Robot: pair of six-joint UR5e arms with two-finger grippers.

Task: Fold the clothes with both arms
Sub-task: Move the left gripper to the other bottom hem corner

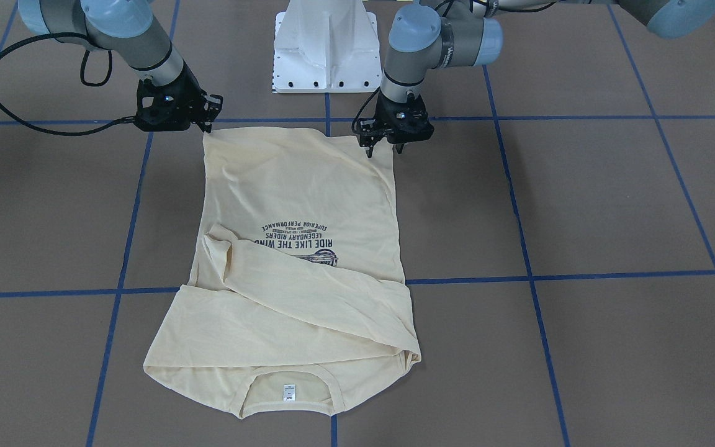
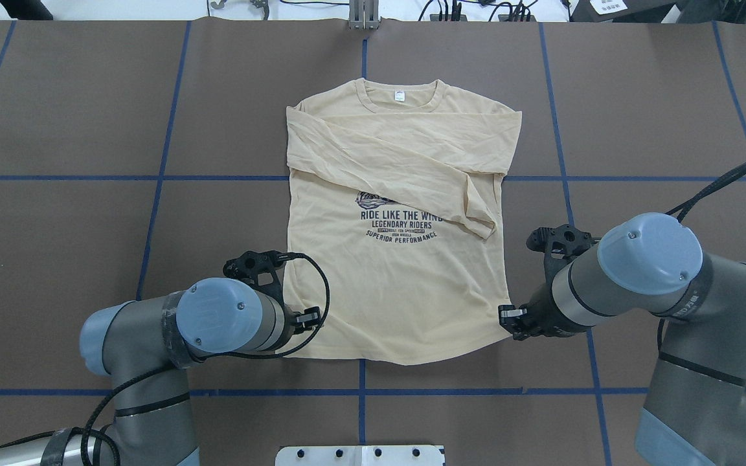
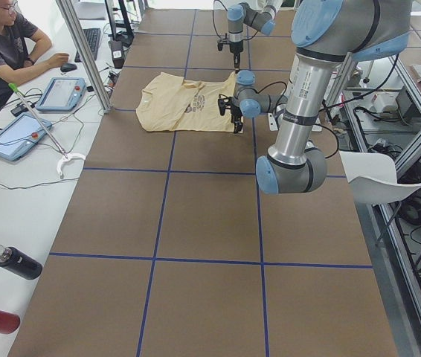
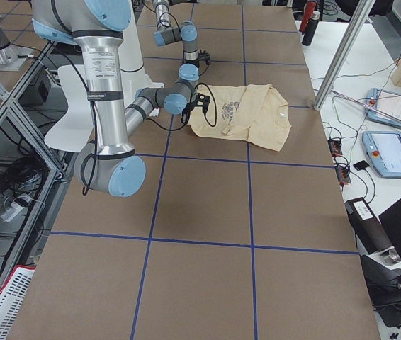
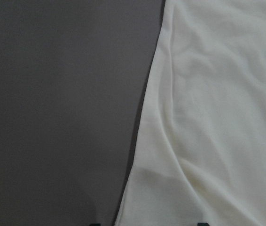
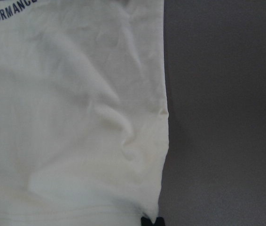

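The pale cream-yellow T-shirt (image 1: 295, 186) lies flat on the brown table, with its neck tag (image 1: 289, 392) far from the robot and both sleeves folded across the chest over the navy print (image 2: 401, 223). My left gripper (image 1: 385, 151) is open over the hem corner on its side. In the left wrist view its fingertips (image 5: 201, 223) straddle the shirt's side edge (image 5: 142, 141). My right gripper (image 1: 207, 121) is at the other hem corner. In the right wrist view (image 6: 152, 221) its tips are together on the shirt's corner (image 6: 156, 205).
The white pedestal base (image 1: 323, 49) stands just behind the hem. Blue tape lines (image 1: 581, 275) cross the table. An operator (image 3: 2, 44) sits at a side bench with tablets (image 3: 60, 93) and bottles (image 3: 15, 262).
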